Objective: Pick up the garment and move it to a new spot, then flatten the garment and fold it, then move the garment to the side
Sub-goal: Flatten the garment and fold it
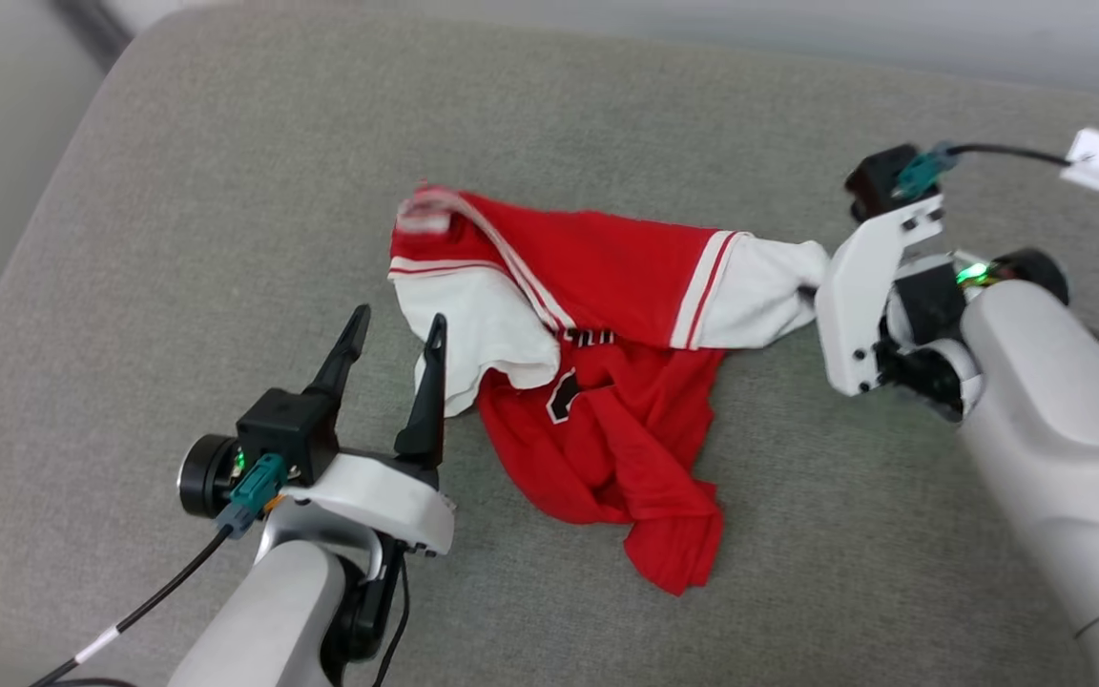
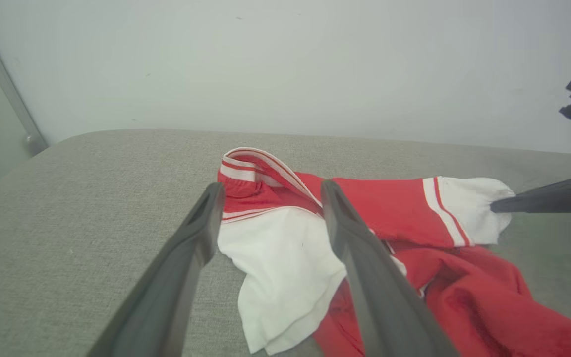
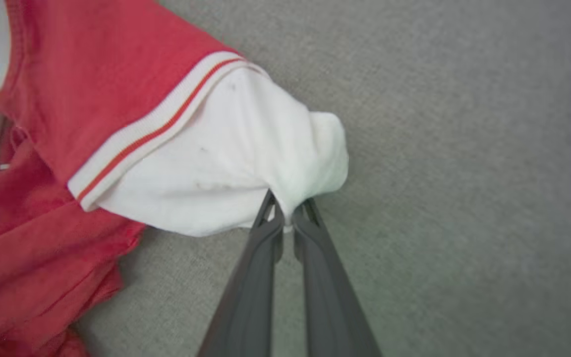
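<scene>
Crumpled shirt (image 1: 626, 277) lies on grey cushion (image 1: 225, 191); right pincer (image 3: 288, 213) pinches its white sleeve end. Left pincer (image 1: 398, 320) spread, near the other sleeve

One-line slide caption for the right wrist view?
Right claw shut on the white sleeve edge of the crumpled red garment, lying on a grey fabric surface.

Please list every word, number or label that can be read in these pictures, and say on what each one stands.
Nothing reads in full.
Black letters on the garment chest: only a strip shows under a fold; unreadable.
Black number below them: partly hidden in folds; cannot tell which.
White tag on the cable: no print can be made out.
</scene>
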